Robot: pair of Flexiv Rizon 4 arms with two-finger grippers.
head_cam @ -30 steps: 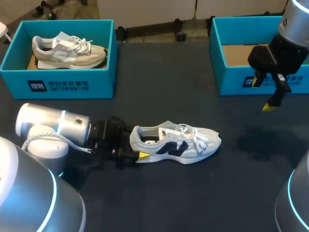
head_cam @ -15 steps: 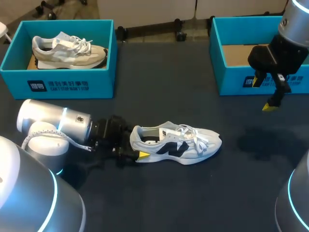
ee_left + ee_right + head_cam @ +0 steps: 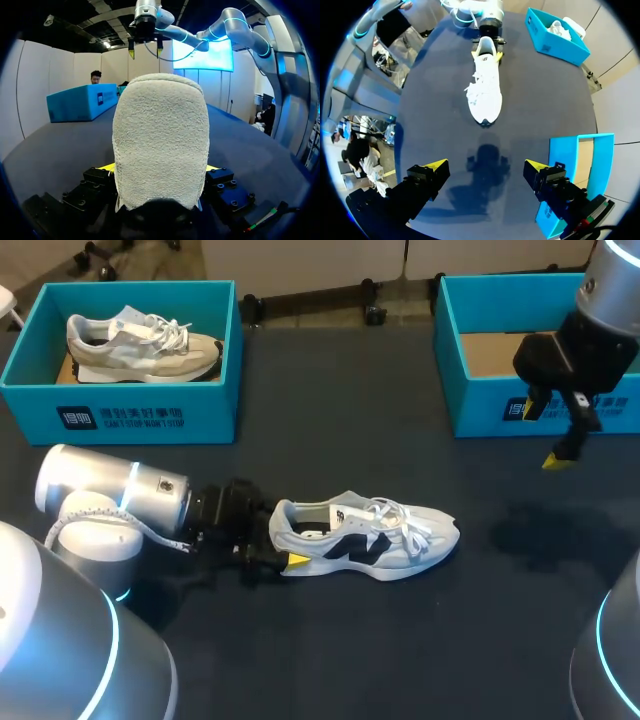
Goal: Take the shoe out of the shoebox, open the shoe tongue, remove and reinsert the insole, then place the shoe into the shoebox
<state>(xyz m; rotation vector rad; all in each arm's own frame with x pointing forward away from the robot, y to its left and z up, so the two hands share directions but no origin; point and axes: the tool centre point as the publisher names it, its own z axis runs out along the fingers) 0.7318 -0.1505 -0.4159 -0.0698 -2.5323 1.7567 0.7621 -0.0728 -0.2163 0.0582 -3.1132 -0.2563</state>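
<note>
Head view: the shoe [image 3: 365, 538] sits upright mid-counter [image 3: 330, 640], toe toward 3 o'clock. The left claw [image 3: 285, 548] clamps its heel from 9 o'clock. At the shoe's 2 o'clock, the right claw [image 3: 544, 434] hangs wide open, holding nothing, by the shoebox [image 3: 500, 405].

Robotics lab: robot arms [image 3: 110, 502], dark table [image 3: 330, 410]

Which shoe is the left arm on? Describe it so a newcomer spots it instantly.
On the dark table, look in front of the left shoebox and right shoebox, both teal. The white shoe lies there on its sole, heel in the left pincer. Unlike the beige shoe in the left shoebox, it sits outside any box and has a black side mark.
</note>
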